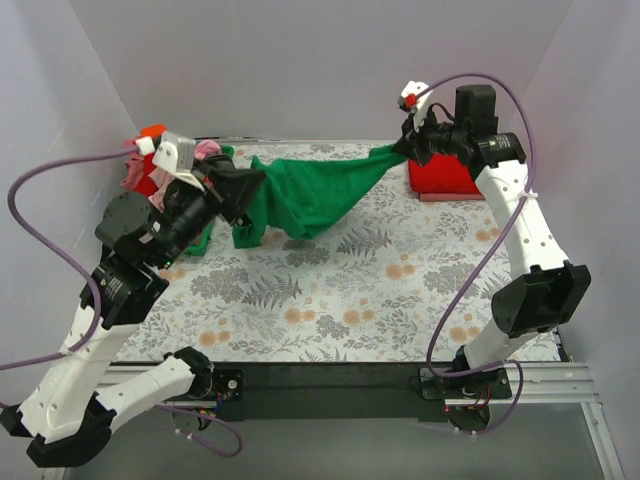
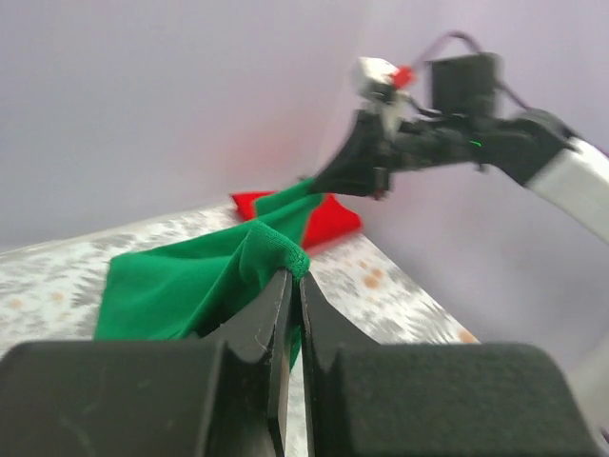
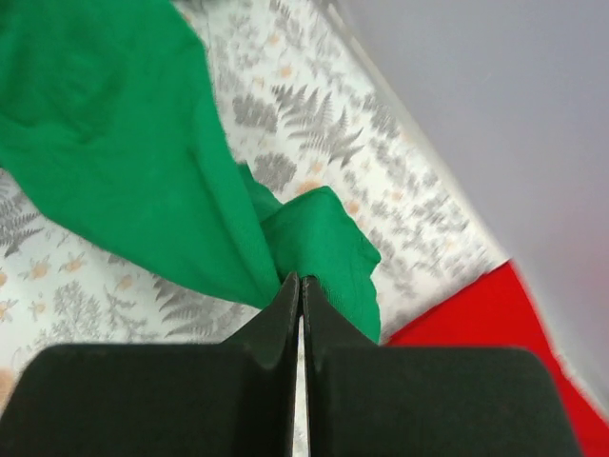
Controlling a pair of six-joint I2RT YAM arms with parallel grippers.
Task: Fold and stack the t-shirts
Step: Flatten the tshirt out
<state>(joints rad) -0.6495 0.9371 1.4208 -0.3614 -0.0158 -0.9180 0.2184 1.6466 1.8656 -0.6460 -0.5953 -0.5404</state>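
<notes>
A bright green t-shirt (image 1: 315,190) hangs stretched between both grippers above the floral cloth. My left gripper (image 1: 256,186) is shut on its left end, and the hem bunches at the tips (image 2: 293,276) above the sagging green cloth (image 2: 181,281). My right gripper (image 1: 404,152) is shut on the right end, with fabric pinched at the tips (image 3: 301,280) and the green body (image 3: 114,143) drooping below. A folded red t-shirt (image 1: 443,177) lies at the back right, under the right wrist (image 2: 328,217) (image 3: 495,328). More shirts, pink, red and orange (image 1: 140,170), are heaped at the back left.
The grey-white floral cloth (image 1: 330,300) covers the table. A green basket edge (image 1: 196,243) shows under my left arm. Pale walls close in on the back and both sides. My right arm (image 2: 533,157) crosses the left wrist view.
</notes>
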